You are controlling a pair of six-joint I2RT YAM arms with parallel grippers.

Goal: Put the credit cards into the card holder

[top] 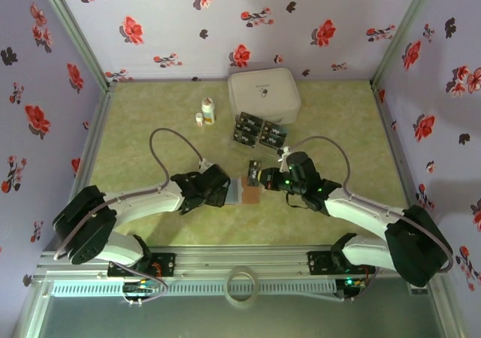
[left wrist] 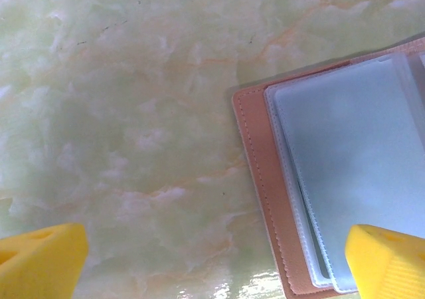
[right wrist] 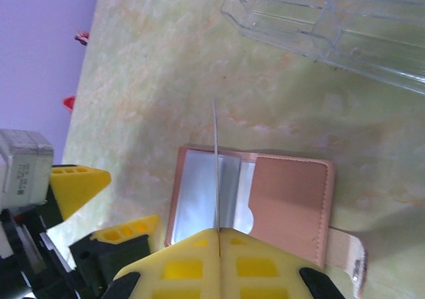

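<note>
1. Table [top: 143, 135]: bare green top to the outer side of the left jaws, lots of free room. White case [top: 264, 95] sits well beyond both jaws, no obstacle.
2. Card holder [right wrist: 279, 202]: lies open and flat right under the right tips, clear sleeves up, so pockets look reachable.
3. Left gripper [left wrist: 214, 264]: jaws spread wide, holding nothing. One finger is over the holder's sleeve edge, the other over bare table, probably to steady it.
4. Right gripper [right wrist: 218, 238]: jaws pinched closed on one credit card [right wrist: 216, 159], edge-on, sticking out past the tips above the sleeves, likely lined up for sliding in.
5. Spare credit cards [top: 259, 131]: grouped beyond the right jaws, apart from the holder.
</note>
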